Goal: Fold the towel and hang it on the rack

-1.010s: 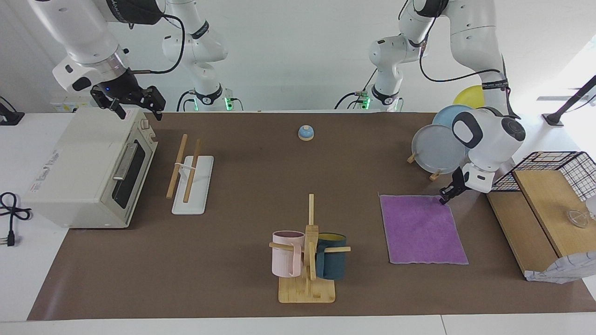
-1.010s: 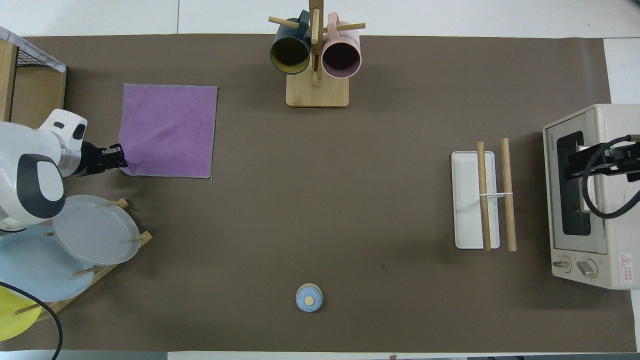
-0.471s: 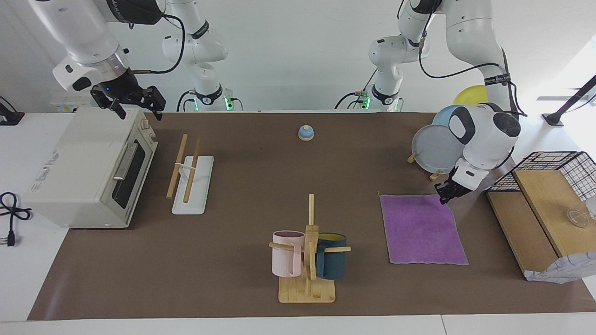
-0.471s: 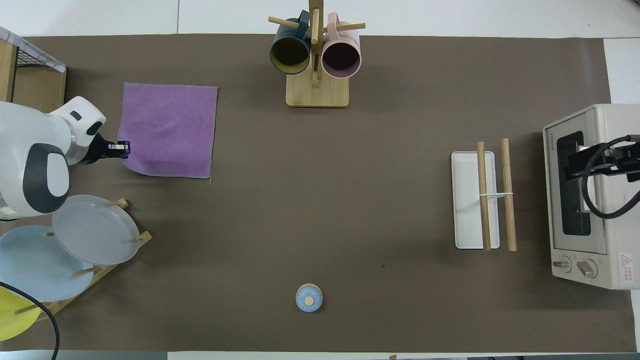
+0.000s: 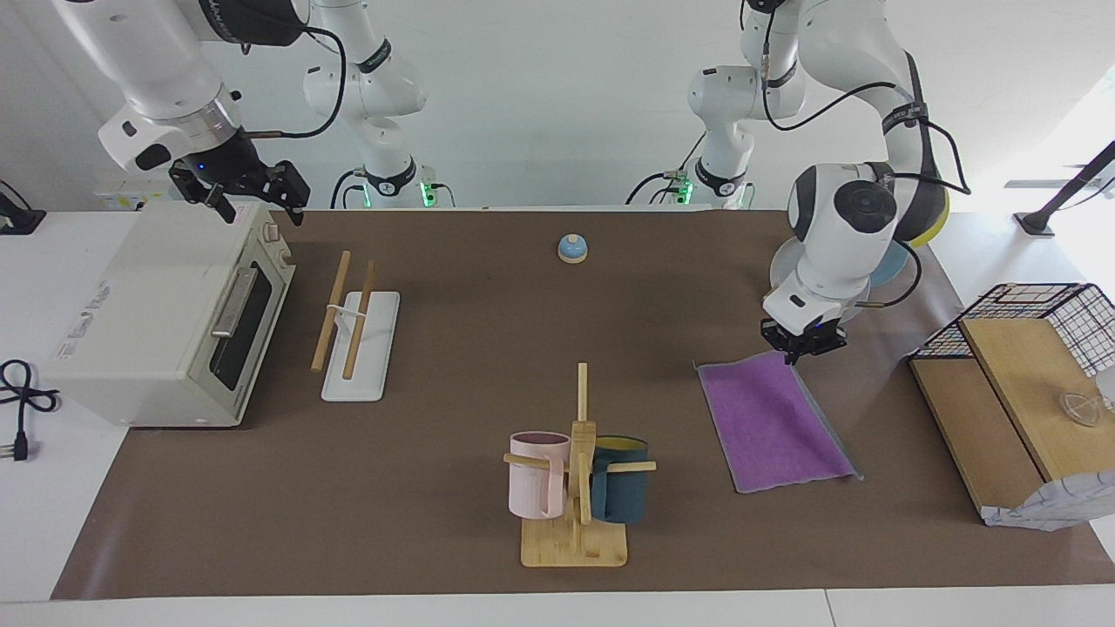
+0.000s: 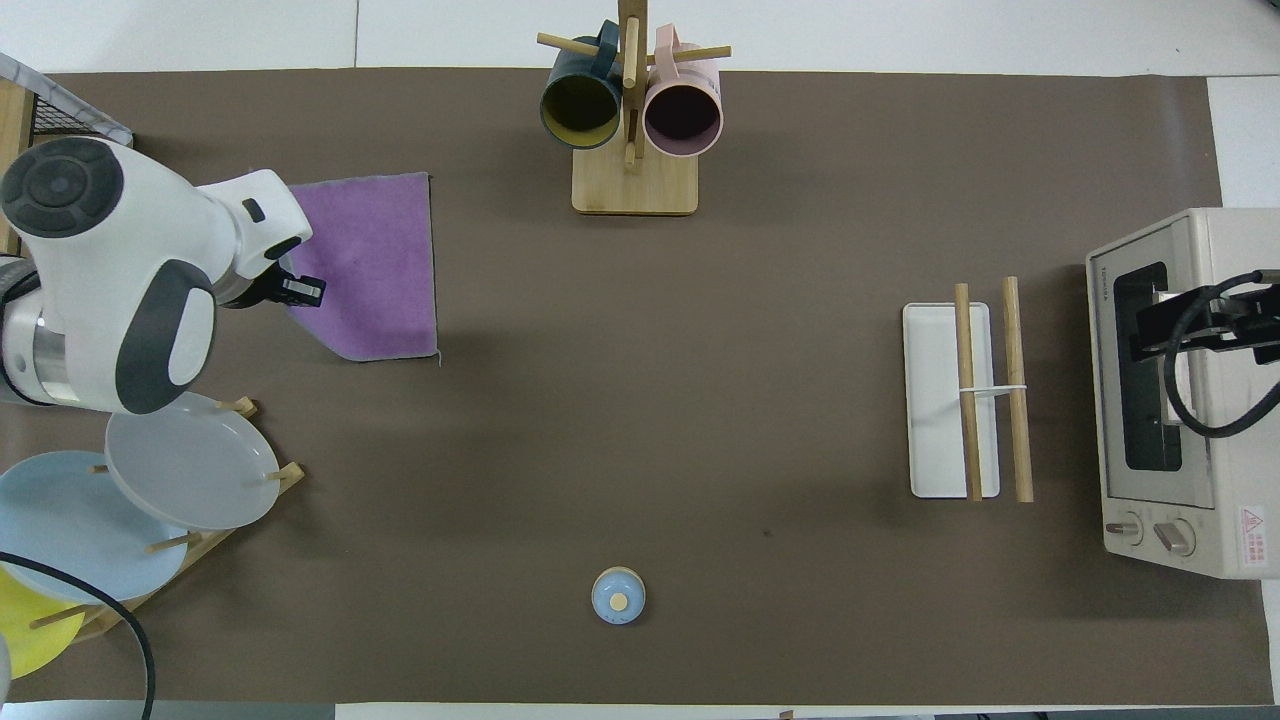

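The towel [image 5: 771, 418] lies purple face up toward the left arm's end of the table, with its edge on that arm's side lifted and folding over, showing a dark grey rim. In the overhead view the towel [image 6: 375, 270] looks narrowed. My left gripper [image 5: 801, 348] is shut on the towel's corner nearest the robots and holds it a little above the mat; it also shows in the overhead view [image 6: 300, 290]. The rack [image 5: 348, 322], two wooden rods over a white base, stands toward the right arm's end [image 6: 935, 400]. My right gripper [image 5: 239, 196] waits open over the toaster oven.
A toaster oven [image 5: 165, 322] stands beside the rack. A bamboo mug stand [image 5: 577, 470] with two mugs stands farther from the robots at mid-table. A small bell [image 5: 571, 249] sits near the robots. Plates [image 6: 190, 460] on a stand and a wooden crate [image 5: 1019, 366] flank the towel.
My left gripper closed on the towel's corner, lifted it and carried it toward mid-table, so the towel's edge rose and began folding over. The right arm has not moved.
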### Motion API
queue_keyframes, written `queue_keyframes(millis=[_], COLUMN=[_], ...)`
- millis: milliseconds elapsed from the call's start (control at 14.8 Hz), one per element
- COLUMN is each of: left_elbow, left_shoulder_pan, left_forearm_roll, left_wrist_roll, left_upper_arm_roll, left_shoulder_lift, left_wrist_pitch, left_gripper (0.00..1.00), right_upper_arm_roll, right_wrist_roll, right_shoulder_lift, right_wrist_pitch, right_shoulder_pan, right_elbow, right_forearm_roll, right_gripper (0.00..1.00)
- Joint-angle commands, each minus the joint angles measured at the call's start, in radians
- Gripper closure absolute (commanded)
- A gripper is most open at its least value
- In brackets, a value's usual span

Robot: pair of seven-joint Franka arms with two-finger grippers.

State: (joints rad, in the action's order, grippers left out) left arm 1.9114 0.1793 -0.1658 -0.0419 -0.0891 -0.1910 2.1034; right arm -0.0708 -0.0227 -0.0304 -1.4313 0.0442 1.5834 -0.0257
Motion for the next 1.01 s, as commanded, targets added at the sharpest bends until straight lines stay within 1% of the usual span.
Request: queue_keyframes(millis=[0,67,202,337,404,539,606,673,875,943], left_elbow=[0.070,0.093,0.132,0.136,0.135,0.135,0.135,0.135,0.124,0.120], left_shoulder_pan=[0.104,0.127,0.172,0.193,0.195,0.209,0.225,0.232,0.226,0.223], left_forearm_roll=[-0.032,-0.052,-0.101,-0.164,-0.172,-0.190,-0.219,-0.236,-0.236,-0.236], left_wrist_roll=[0.087,0.132,0.219,0.244,0.246,0.289,0.321,0.344,0.341,0.338], left_upper_arm_roll=[0.015,0.015,0.015,0.015,0.015,0.015,0.015,0.014,0.014,0.014], left_shoulder_lift=[0.010,0.005,-0.007,-0.024,-0.034,-0.070,-0.096,-0.103,-0.107,-0.107], left_wrist_pitch=[0.042,0.088,0.141,0.150,0.152,0.188,0.204,0.217,0.214,0.205], left_gripper=[1.00,1.00,1.00,1.00,1.00,1.00,1.00,1.00,1.00,0.84], right_upper_arm_roll=[0.008,0.006,0.008,0.006,0.006,0.006,0.006,0.006,0.006,0.006], right_wrist_roll=[0.018,0.018,0.018,0.018,0.018,0.018,0.018,0.018,0.018,0.018], right_shoulder_lift=[-0.013,-0.013,-0.013,-0.014,-0.013,-0.013,-0.013,-0.013,-0.014,-0.013], right_wrist_pitch=[0.006,0.006,0.006,0.006,0.006,0.006,0.006,0.006,0.006,0.006], right_shoulder_pan=[-0.015,-0.015,-0.015,-0.015,-0.015,-0.015,-0.015,-0.015,-0.015,-0.015], right_elbow=[0.010,0.010,0.010,0.010,0.010,0.010,0.010,0.010,0.010,0.010], right_forearm_roll=[0.004,0.004,0.004,0.004,0.004,0.004,0.004,0.004,0.004,0.004], right_gripper=[0.00,0.00,0.00,0.00,0.00,0.00,0.00,0.00,0.00,0.00])
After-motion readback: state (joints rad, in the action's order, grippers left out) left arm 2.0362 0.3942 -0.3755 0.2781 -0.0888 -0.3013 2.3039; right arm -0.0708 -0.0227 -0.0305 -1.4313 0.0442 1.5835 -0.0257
